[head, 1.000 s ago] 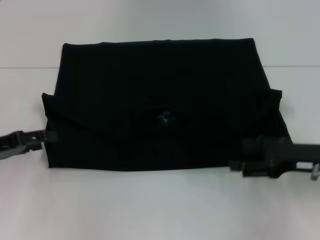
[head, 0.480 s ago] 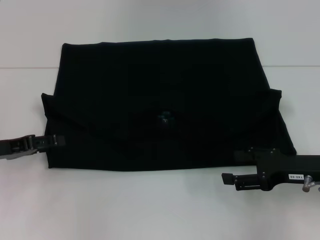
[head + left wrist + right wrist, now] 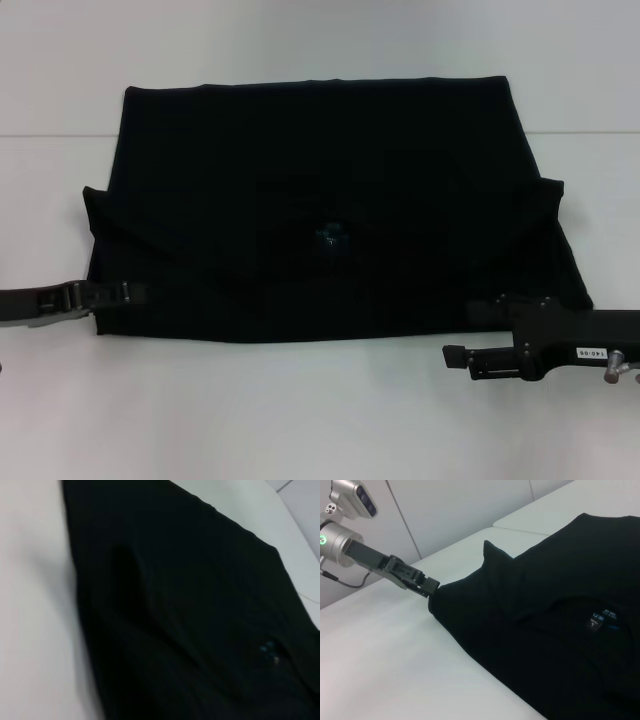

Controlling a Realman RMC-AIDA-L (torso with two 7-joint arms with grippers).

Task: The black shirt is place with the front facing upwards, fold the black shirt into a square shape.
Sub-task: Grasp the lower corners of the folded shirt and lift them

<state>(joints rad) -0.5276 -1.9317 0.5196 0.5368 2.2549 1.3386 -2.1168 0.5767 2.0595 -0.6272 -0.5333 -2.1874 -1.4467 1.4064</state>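
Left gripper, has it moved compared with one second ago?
Yes. In the head view the left gripper has slid toward the robot's right and slightly nearer, onto the near-left corner of the black shirt, which itself lies unmoved.

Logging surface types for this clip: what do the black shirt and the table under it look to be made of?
The black shirt looks like soft matte knit cloth, probably cotton: it lies limp, with gentle creases and folded flaps, and has a small blue neck label. The table seems a smooth, hard white surface, perhaps laminate, with a faint sheen. The left gripper is at the shirt's near-left corner; the right gripper straddles its near edge at the right.
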